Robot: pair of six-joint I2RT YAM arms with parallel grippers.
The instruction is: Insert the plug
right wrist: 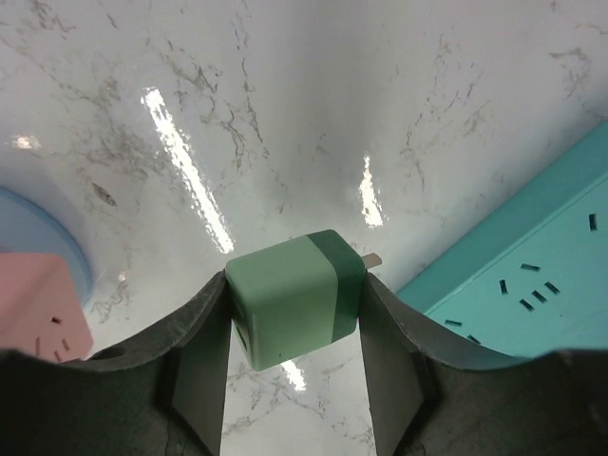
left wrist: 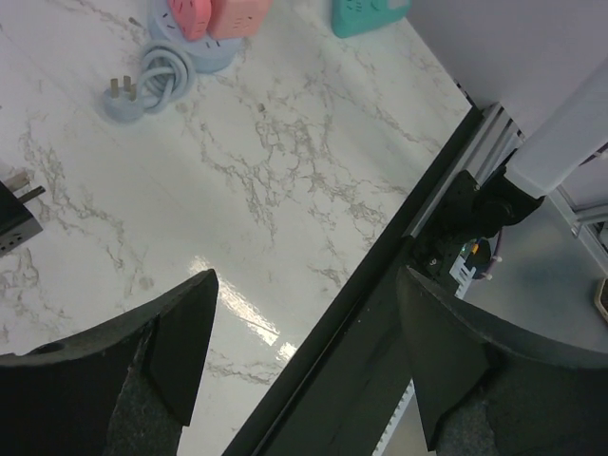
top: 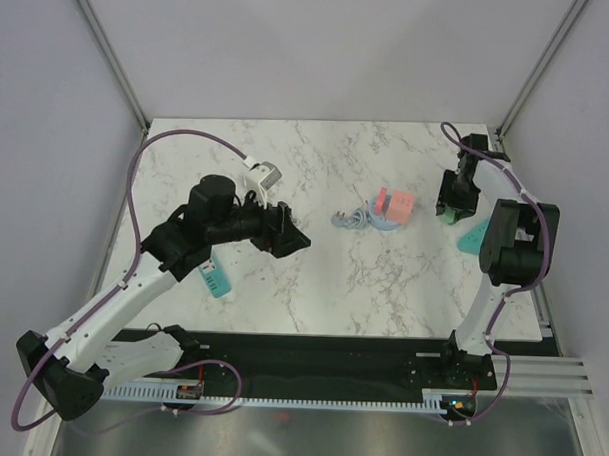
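The right fingers (right wrist: 198, 361) pinch a green plug (right wrist: 290, 313) from both sides, one prong showing on the side facing a teal power strip (right wrist: 532, 275) that lies by the right edge of the counter (top: 363, 280). The left fingers (left wrist: 176, 332) are spread wide, holding nothing, over the counter's left half. A pink socket cube (top: 396, 204) sits right of centre.

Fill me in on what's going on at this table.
The right gripper has its fingers shut on a green plug, holding it beside the teal power strip. Its prongs are not yet in any socket. The left gripper is open and holds nothing, out over the marble table. A pink socket cube with a coiled blue cord sits mid-table, untouched.
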